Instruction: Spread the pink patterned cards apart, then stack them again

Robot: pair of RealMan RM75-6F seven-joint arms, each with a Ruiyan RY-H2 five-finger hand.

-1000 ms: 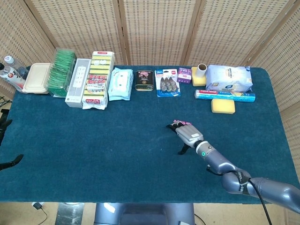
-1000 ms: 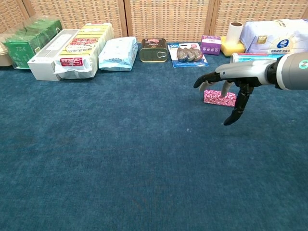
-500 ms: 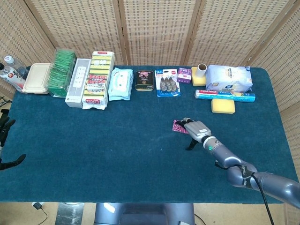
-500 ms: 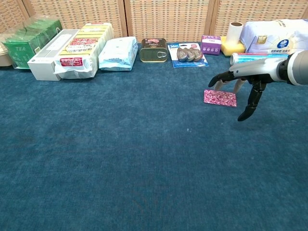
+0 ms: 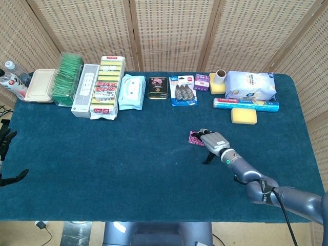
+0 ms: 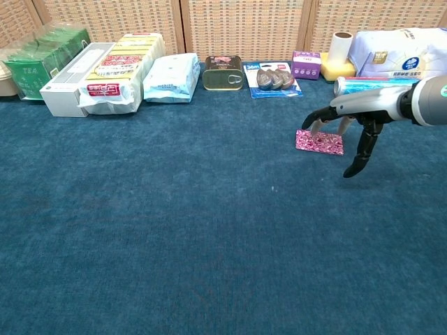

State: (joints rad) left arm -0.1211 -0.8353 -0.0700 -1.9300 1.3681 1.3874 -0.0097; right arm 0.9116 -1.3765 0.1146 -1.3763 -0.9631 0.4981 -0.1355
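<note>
Chest view, right hand point(image 6: 347, 120) fingers point(image 6: 360, 150) spread over pink cards point(image 6: 319, 142)

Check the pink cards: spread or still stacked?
Stacked. The pink patterned cards show as one compact rectangle on the table cloth. The right hand hovers over their far edge, fingers apart, holding nothing.

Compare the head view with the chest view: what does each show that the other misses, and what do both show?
Only the head view shows the left hand at the left table edge, the front yellow sponge and the bottles. Only the chest view shows the right hand's fingers spread above the pink patterned cards, the thumb pointing down. Both show the cards as one stack, the right hand and the back row of goods.
</note>
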